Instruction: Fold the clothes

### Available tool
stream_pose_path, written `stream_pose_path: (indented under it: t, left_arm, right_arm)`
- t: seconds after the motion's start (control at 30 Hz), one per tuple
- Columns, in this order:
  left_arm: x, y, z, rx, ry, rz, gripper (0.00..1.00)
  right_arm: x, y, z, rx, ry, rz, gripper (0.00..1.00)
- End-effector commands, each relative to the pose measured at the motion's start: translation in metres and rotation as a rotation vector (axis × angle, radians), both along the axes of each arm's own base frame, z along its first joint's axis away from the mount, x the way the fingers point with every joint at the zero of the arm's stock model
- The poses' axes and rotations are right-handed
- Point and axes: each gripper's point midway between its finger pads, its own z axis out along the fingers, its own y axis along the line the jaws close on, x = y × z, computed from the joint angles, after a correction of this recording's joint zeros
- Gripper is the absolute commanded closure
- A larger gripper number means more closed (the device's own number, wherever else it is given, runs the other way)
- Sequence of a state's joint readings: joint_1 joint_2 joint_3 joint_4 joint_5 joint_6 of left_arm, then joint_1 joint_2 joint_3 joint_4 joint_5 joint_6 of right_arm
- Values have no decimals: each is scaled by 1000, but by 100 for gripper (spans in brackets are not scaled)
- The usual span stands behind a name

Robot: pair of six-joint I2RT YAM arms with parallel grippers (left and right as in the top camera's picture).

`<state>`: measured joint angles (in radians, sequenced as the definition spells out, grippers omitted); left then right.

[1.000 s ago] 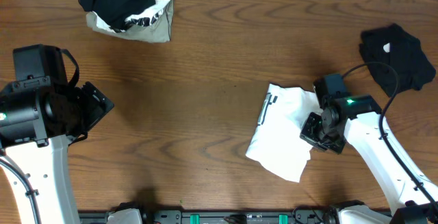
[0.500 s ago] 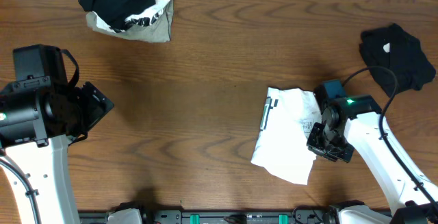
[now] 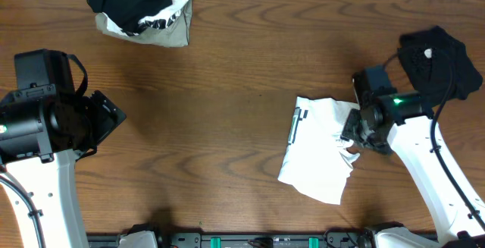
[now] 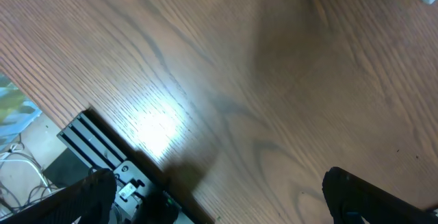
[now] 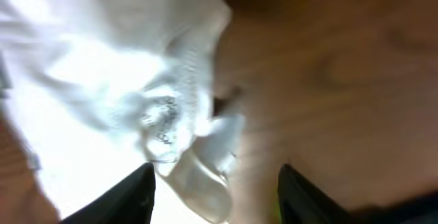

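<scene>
White T-shirt (image 3: 317, 151) lies bunched at the table's (image 3: 227, 89) right, half-folded.
Right gripper (image 5: 215, 181) hangs over its edge, jaws spread, a loose fold below them; they are empty and already lifted clear of it. Left gripper (image 4: 219, 193) is spread, idle.

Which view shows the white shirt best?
Overhead: the whole white shirt lies in frame, outline and dark mark clear. The right wrist gives only a blurred close-up of bunched cloth; the left wrist catches at most a white sliver at its top corner.
</scene>
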<state>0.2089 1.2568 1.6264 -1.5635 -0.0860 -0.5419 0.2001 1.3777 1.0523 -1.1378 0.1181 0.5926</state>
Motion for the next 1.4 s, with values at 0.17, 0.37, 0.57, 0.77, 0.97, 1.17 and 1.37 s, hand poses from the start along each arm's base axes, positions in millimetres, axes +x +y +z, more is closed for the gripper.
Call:
stream_pose_path:
  t: [0.17,0.37,0.57,0.77,0.97,1.17,1.37]
  left_arm:
    - [-2,4,-2,15,20,-3,2]
    - [-1,4,-3,15,20,-3,2]
    - [-2,4,-3,14,22,-3,2]
    - [-2,4,-3,14,24,-3,2]
    - [-2,4,-3,14,23,-3,2]
    - [-2,4,-3,14,23,-3,2]
    - [-2,4,-3,14,23,-3,2]
  right_arm:
    - [-20,5,-35,92,129,3,49]
    - [-20,12,-59,139,112,19,50]
    - [-15,15,-69,155,78,22,57]
    - [-7,16,-80,166,27,23,71]
    - [-4,11,-79,135,13,21,88]
    - [-12,-15,-63,-19,71,22,84]
    - [-25,-25,-46,-81,146,35,65]
